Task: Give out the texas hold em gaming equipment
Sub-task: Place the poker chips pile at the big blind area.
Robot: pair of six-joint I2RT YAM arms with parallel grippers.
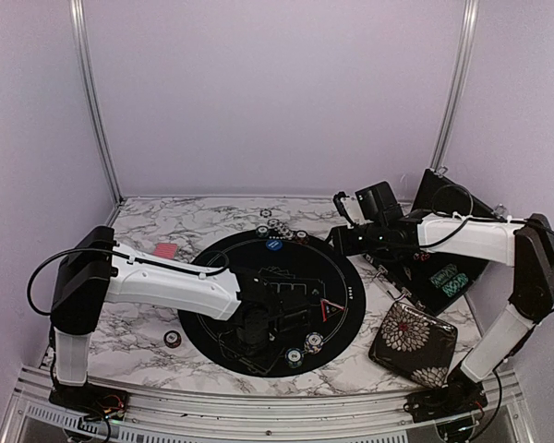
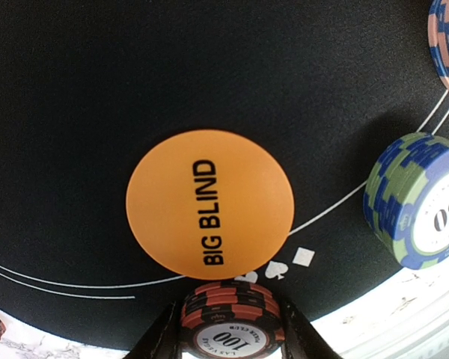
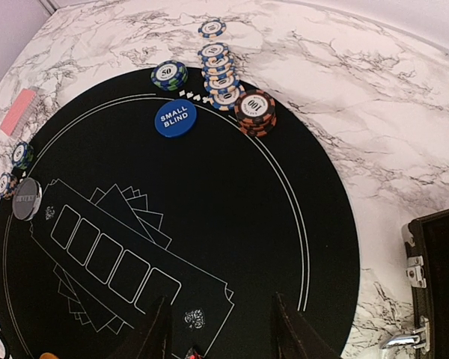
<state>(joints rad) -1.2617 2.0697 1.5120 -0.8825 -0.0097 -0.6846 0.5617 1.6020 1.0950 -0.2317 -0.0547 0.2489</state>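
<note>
Chip stack point(image 2: 228, 308) clamped in left claw point(image 2: 229, 333), just beside orange disc point(image 2: 209, 203), right claw point(image 3: 221, 329) half open, empty

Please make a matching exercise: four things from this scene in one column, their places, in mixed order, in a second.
1. orange round BIG BLIND disc
2. blue round SMALL BLIND disc
3. black-and-orange striped chip stack
4. floral-patterned square pouch

A. on marble by the right arm's base
B. between the fingers of the left gripper
C. at the black mat's far edge
D. on the mat, just beyond the striped chip stack

Pairs: 1-D, 2-C, 3-B, 4-A
</note>
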